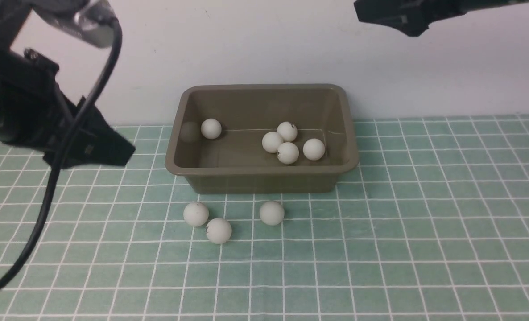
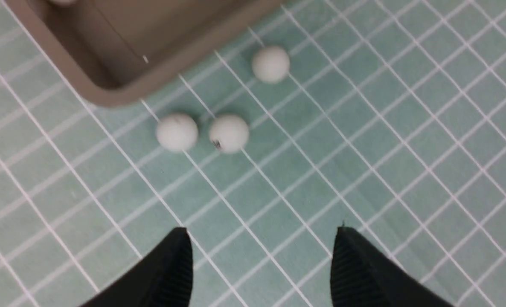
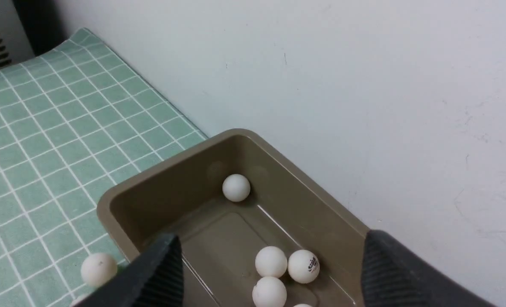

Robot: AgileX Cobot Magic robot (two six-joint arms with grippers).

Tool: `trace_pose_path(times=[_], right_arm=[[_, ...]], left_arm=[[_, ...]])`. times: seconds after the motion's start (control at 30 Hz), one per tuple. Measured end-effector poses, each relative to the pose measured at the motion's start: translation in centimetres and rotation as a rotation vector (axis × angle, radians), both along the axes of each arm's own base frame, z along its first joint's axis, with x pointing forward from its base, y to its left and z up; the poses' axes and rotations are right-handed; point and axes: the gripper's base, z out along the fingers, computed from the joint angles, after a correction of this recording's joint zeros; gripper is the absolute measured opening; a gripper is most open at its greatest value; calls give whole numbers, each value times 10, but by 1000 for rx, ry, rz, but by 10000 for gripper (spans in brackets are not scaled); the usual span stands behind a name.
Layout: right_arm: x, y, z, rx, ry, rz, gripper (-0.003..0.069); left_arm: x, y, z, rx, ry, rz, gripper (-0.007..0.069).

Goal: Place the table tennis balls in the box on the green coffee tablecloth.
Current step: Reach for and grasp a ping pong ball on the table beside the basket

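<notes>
One ball (image 3: pixel 303 266) bears dark, unreadable print.

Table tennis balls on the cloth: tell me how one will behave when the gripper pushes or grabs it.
Likely to roll at the slightest nudge: the table tennis balls are smooth spheres on flat tablecloth. Probably light, being tiny beside the box. Two lie close together, so closing on one may knock its neighbour away.

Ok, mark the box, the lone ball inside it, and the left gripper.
box (image 1: pixel 264 183): front view, near wall.
lone ball (image 1: pixel 211 128): front view, centre.
left gripper (image 2: pixel 261 232): left wrist view, between fingertips.
</notes>
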Motion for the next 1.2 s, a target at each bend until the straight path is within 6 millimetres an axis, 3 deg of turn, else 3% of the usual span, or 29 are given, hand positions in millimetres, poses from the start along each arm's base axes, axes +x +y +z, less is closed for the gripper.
trace_pose_path(times=[0.13, 0.4, 0.57, 0.9, 1.2], right_arm=[[-3, 1, 0, 3, 25, 19, 487], [-9, 4, -4, 25, 113, 58, 473], [-13, 6, -5, 48, 168, 80, 473], [-13, 7, -4, 73, 183, 78, 472], [-12, 7, -4, 76, 175, 69, 472]], left_arm=[[5, 0, -29, 7, 92, 7, 395], [69, -7, -108, -20, 311, 52, 395], [96, -6, -144, -7, 317, 100, 395], [126, -12, -182, -75, 257, 126, 395], [141, -17, -212, -137, 242, 132, 395]])
